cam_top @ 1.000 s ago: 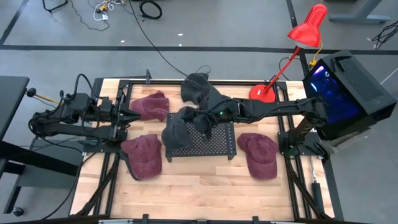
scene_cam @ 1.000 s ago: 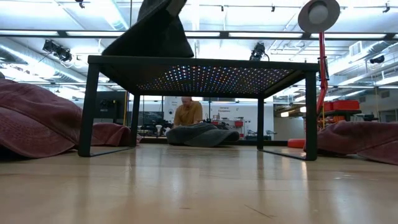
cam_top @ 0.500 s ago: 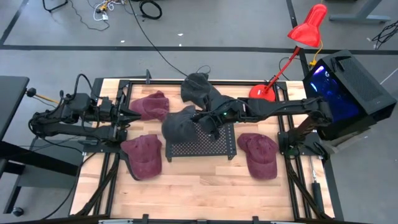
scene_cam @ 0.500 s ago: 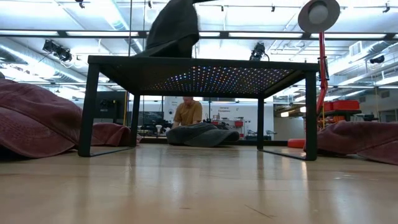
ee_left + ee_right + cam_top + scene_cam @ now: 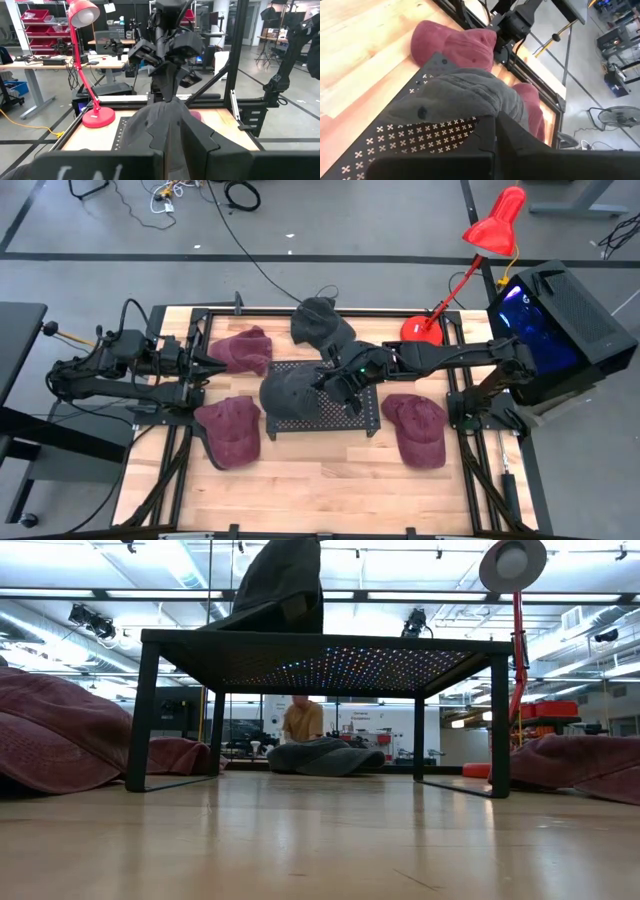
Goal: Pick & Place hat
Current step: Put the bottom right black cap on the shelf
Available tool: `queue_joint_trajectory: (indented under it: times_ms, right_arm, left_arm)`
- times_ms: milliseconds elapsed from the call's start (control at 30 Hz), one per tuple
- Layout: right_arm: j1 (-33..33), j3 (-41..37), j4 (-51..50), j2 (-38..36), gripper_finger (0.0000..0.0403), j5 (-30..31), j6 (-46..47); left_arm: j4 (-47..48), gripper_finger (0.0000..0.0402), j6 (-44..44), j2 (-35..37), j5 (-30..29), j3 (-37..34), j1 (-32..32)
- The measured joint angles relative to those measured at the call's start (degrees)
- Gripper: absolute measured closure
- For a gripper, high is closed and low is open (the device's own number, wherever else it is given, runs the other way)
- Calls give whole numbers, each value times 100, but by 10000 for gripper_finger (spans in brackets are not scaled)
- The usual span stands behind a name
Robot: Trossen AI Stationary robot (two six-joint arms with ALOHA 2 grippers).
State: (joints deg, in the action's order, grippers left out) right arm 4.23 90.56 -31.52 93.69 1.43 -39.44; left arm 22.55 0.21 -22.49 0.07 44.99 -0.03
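A dark grey hat point(image 5: 288, 392) sits on the left part of a black perforated stand point(image 5: 355, 417); in the low view the grey hat point(image 5: 282, 585) rises tall from the stand's top. My right gripper point(image 5: 342, 383) is above the stand, shut on this hat. A second dark grey hat point(image 5: 320, 325) lies at the table's far edge. Three maroon hats point(image 5: 243, 350) point(image 5: 230, 432) point(image 5: 415, 428) lie on the wood. My left gripper point(image 5: 216, 364) waits, part open, at the left, by the far maroon hat. My right gripper pinches the grey hat's raised part point(image 5: 167, 95) on its right side between both fingers, coming from above and slanting from the table's right. The cloth hangs below the fingers, and the hat's wide lower part point(image 5: 455, 95) rests on the stand.
A red desk lamp point(image 5: 425, 328) stands at the far right of the table. Black frame rails point(image 5: 190, 395) run along the left and right sides. Bare wood point(image 5: 320, 470) lies along the near edge. A person sits in the room beyond the table point(image 5: 302, 720).
My right gripper has moved a little toward the table's right and near edge, still shut on the grey hat. The hat, bunched at first, has spread out over the stand's left part, its raised part drawn toward the stand's middle.
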Motion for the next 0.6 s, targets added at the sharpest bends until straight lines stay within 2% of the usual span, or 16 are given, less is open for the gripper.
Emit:
queue_joint_trajectory:
  times_ms: [267,600]
  right_arm:
    - [0,0,-175,-2,403,413,106]
    - [0,-2,-415,-2,403,411,149]
  left_arm:
    - [-2,353,0,1,-1,0,-1]
    - [0,353,-2,1,-2,0,1]
